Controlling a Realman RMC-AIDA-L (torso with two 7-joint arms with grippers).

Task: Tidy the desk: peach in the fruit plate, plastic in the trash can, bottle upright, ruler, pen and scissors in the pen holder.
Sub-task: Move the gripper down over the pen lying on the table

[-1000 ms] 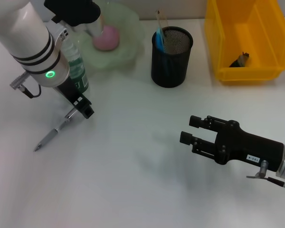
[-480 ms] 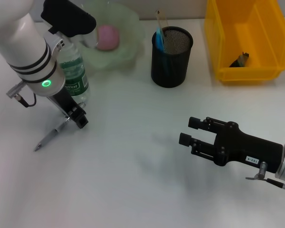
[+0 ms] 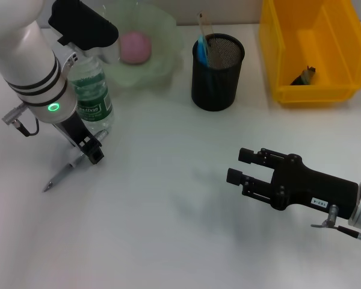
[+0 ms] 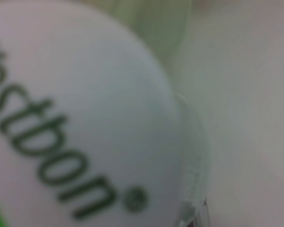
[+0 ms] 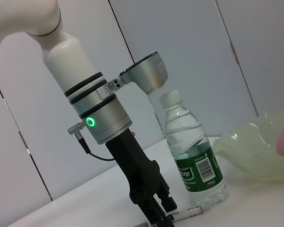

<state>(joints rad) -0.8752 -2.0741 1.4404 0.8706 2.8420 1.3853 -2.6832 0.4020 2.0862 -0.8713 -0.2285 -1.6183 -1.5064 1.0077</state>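
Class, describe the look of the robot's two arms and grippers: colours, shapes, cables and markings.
The left arm is glossy white with black bands, a silver wrist cuff with a green ring light, a thin cable loop, and a slim black left gripper. The right gripper is black and blocky, with a small white label, a silver cuff and a cable.

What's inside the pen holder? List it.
The pen holder holds a blue-handled item and a clear ruler sticking out above its rim. The mesh wall hides their lower parts and anything else at the bottom.
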